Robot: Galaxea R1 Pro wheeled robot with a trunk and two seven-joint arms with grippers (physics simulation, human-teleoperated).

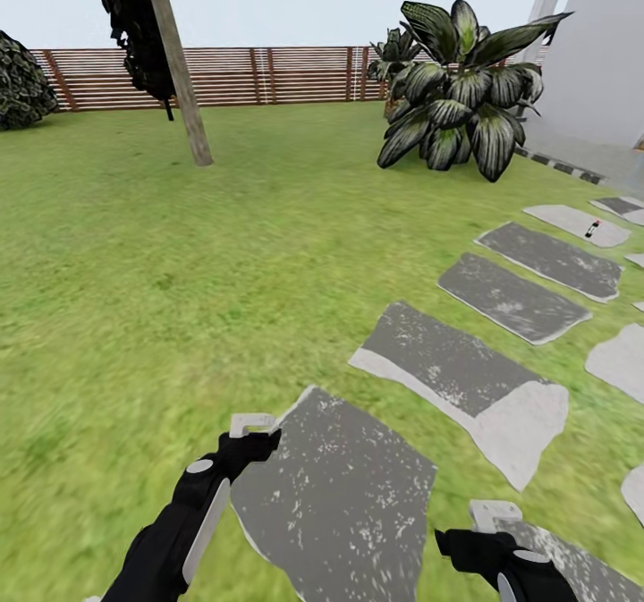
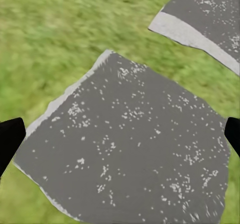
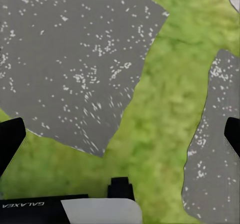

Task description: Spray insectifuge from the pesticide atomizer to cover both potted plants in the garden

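The left black two-finger gripper (image 1: 253, 427) hangs low over a dark grey speckled stepping stone (image 1: 335, 504), its fingertips (image 2: 9, 140) spread wide at the edges of the left wrist view with nothing between them. The right black gripper (image 1: 495, 514) hovers over grass and stone edge, likewise spread and empty (both arms look tucked for driving).

The slim dark spray bottle with a red collar, the pesticide atomizer (image 1: 592, 228), stands far off on a pale grey paving stone (image 1: 577, 224), well beyond either arm's reach. It is too small here to tell how the trigger faces.

Likely trouble: the base must roll along the row of irregular stones, and a bump or an overshoot near the bottle could knock the thin upright thing over. The big striped-leaf palm plant (image 1: 461, 92) by the brown slatted fence (image 1: 268, 74) is likely one of the targets. I see no small grey pots, so no containers to report
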